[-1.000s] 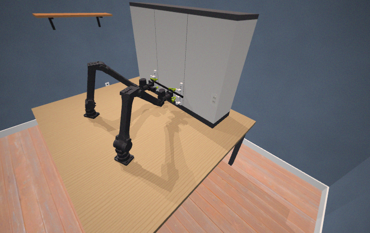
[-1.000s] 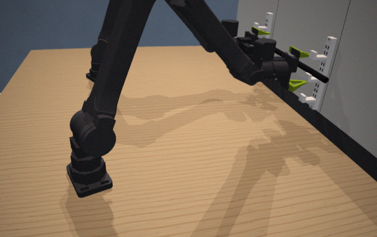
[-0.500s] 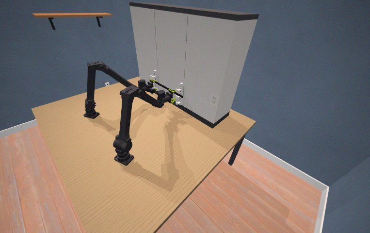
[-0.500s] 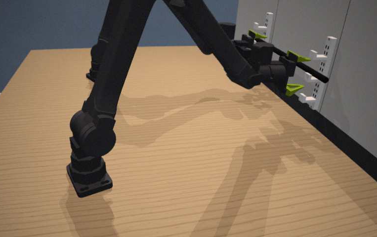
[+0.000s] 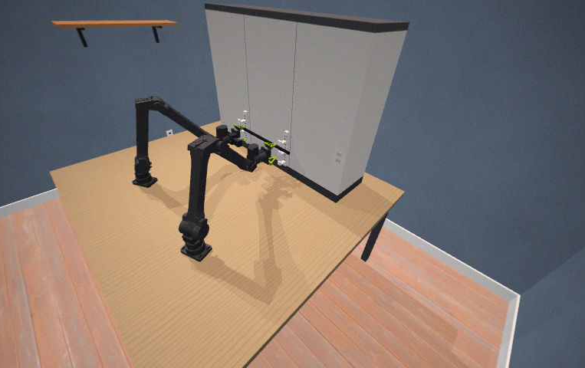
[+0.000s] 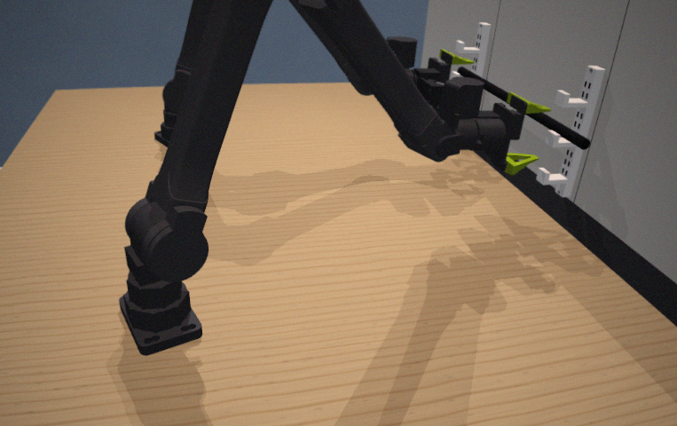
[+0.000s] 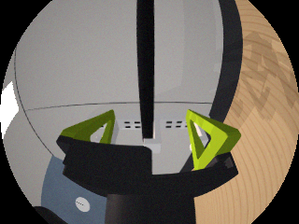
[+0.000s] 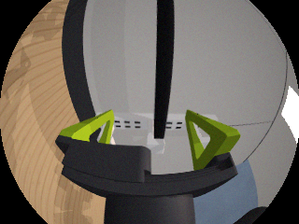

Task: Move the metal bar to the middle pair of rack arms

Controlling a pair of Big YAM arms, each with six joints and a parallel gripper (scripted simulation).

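From my station I see the metal bar (image 5: 261, 137) (image 6: 558, 125) (image 7: 146, 65) (image 8: 164, 65) as a slim, straight, black rod, at the upper right of the exterior frame. The white wall rack (image 5: 285, 134) (image 6: 593, 95) (image 7: 152, 146) (image 8: 156, 146) appears to carry it on its middle pair of arms, one end jutting past the nearer upright. My left gripper (image 5: 241, 133) (image 6: 463, 74) (image 7: 149, 112) and right gripper (image 5: 271, 152) (image 6: 539, 132) (image 8: 149, 112) are both wide open, fingers above and below the bar, gripping nothing.
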